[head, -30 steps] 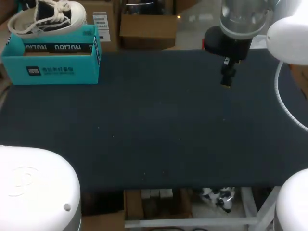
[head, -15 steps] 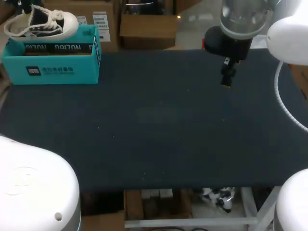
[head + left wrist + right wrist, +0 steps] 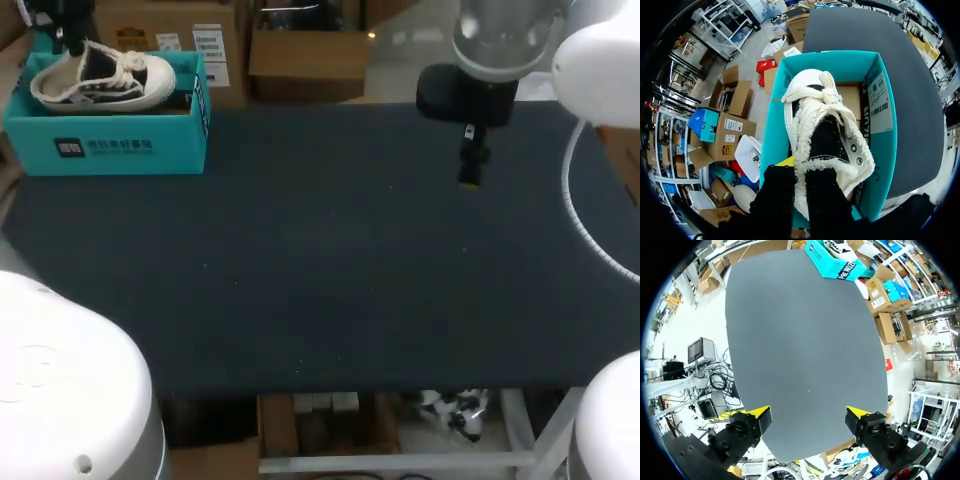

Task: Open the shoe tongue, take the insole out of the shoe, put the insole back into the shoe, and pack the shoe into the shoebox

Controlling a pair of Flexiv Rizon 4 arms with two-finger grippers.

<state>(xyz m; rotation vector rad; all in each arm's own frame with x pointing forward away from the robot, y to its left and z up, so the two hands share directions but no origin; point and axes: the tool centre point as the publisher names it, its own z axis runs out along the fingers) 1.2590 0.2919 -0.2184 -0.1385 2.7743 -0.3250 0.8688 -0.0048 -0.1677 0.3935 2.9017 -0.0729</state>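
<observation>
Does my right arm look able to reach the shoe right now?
Probably not: the right gripper hangs open far across the table, and the left gripper holds the shoe at the shoebox.

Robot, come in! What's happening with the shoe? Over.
Left gripper shut on shoe, at heel. Shoe at box opening. Right gripper open above table, far from box. Nothing seen blocking.

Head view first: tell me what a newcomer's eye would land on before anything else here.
The teal shoebox at the table's far left corner stands out, with a black-and-white shoe sitting in its open top. The left gripper pinches the shoe's heel, toe pointing away from it. Across the dark table, the right gripper hangs open over bare surface near the far edge.
</observation>
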